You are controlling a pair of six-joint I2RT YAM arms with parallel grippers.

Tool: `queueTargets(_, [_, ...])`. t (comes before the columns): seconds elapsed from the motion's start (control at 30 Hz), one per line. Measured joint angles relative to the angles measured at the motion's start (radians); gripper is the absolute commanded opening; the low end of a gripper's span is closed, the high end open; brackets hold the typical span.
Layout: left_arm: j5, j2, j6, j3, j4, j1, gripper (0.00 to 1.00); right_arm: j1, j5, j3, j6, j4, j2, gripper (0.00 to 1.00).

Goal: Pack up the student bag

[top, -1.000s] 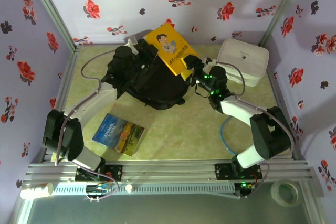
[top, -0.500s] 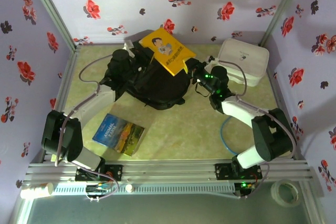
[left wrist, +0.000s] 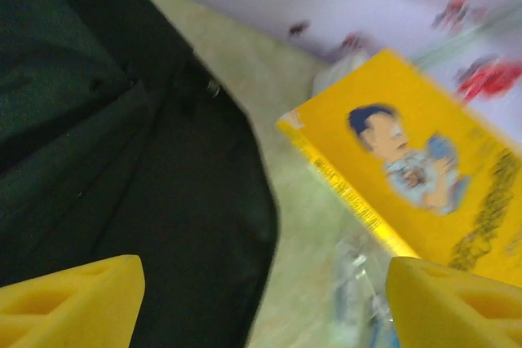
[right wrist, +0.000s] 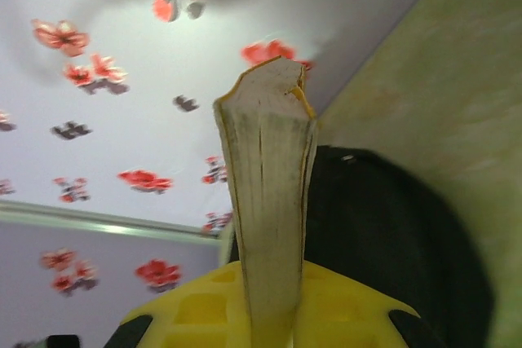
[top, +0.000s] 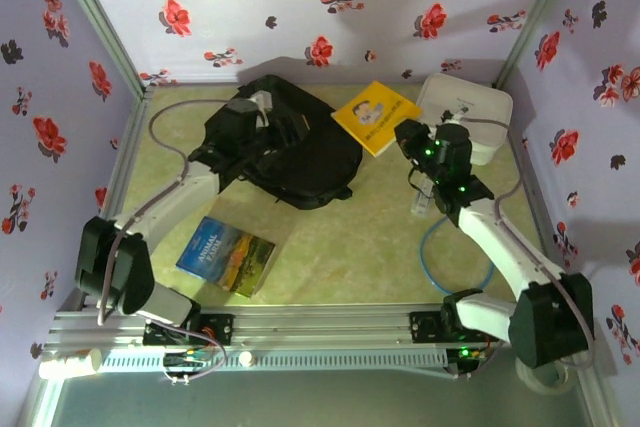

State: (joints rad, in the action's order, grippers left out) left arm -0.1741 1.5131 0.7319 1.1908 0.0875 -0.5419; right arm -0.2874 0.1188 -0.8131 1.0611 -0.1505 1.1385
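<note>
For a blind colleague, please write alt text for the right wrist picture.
The right gripper grips a yellow book by its edge, page edges toward the camera. Behind it are the black backpack and a flowered wall.

**Cloth, paper, plastic, metal**

The bag (top: 310,162) is black cloth, matt and soft, with stitched seams. The yellow book (top: 376,117) has a smooth, slightly glossy cover. Its page edges, seen from the right wrist, are rough matt paper. The blue book (top: 226,255) also has a glossy cover. The left fingers (left wrist: 73,299) and right fingers (right wrist: 204,315) are matt yellow plastic. The case (top: 465,112) looks smooth and white, its material unclear. The table (top: 380,237) is smooth, mottled green, faintly shiny. The rail (top: 330,325) is ribbed bare metal.
</note>
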Motion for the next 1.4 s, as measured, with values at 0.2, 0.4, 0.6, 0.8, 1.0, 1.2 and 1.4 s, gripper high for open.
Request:
queueTargets(0.2, [0.008, 0.217, -0.254, 0.245, 0.237, -0.139, 0.71, 0.050, -0.064, 0.000, -0.098, 0.204, -0.102, 0.00])
queueTargets(0.4, [0.037, 0.430, -0.404, 0.437, 0.401, -0.230, 0.65, 0.069, -0.101, 0.000, -0.138, 0.312, -0.153, 0.00])
queueTargets(0.6, [0.067, 0.581, -0.485, 0.586, 0.506, -0.251, 0.53, 0.072, -0.105, 0.003, -0.145, 0.362, -0.159, 0.00])
queueTargets(0.8, [0.082, 0.673, -0.525, 0.678, 0.568, -0.250, 0.39, 0.073, -0.105, 0.013, -0.145, 0.372, -0.164, 0.00])
queueTargets(1.0, [0.089, 0.702, -0.529, 0.708, 0.606, -0.245, 0.25, 0.074, -0.105, 0.016, -0.144, 0.372, -0.164, 0.00])
queueTargets(1.2, [0.087, 0.704, -0.524, 0.720, 0.608, -0.233, 0.09, 0.074, -0.104, 0.026, -0.141, 0.372, -0.164, 0.00])
queueTargets(1.4, [0.051, 0.704, -0.508, 0.720, 0.606, -0.219, 0.00, 0.074, -0.104, 0.028, -0.141, 0.373, -0.164, 0.00])
